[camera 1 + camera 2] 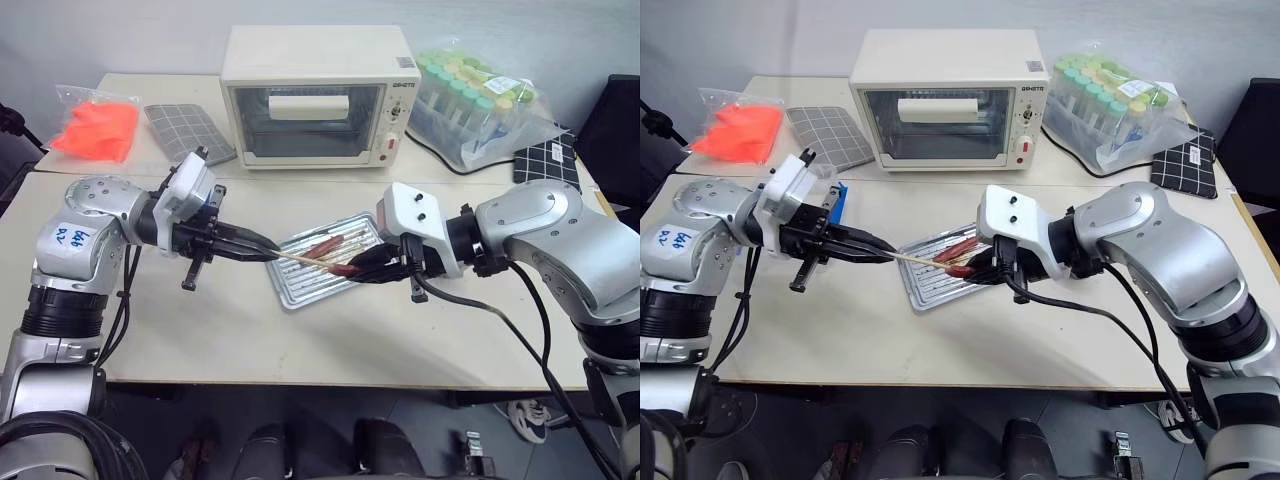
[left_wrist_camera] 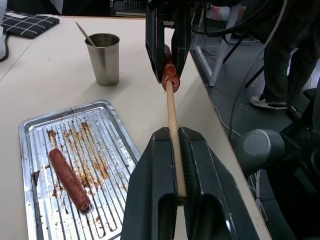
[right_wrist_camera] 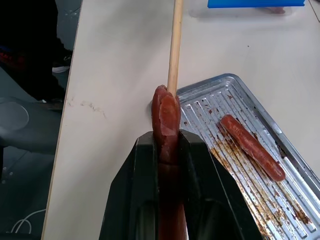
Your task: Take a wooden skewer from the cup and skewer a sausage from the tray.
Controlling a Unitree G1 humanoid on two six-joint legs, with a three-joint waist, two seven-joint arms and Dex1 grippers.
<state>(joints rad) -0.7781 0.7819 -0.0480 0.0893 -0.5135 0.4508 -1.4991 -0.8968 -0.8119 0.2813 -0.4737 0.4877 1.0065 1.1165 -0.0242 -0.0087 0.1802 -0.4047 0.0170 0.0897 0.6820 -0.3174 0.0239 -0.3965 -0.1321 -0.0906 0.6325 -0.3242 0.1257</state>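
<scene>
Now skewer (image 2: 172,117) tip inside hand-held sausage (image 3: 166,120).

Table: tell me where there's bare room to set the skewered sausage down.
Free: the table between the tray and the near edge, and the strip left of the tray. Crowded: the far side, with toaster oven, tube bag and orange bag.

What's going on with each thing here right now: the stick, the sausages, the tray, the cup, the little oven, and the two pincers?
Skewer: held, tip in a sausage's end.
Held sausage: gripped, off the tray.
Other sausage: lying in the tray.
Tray: greasy, on the table.
Cup: upright, one stick inside.
Oven: door shut.
Left pincer: shut on skewer.
Right pincer: shut on sausage.
</scene>
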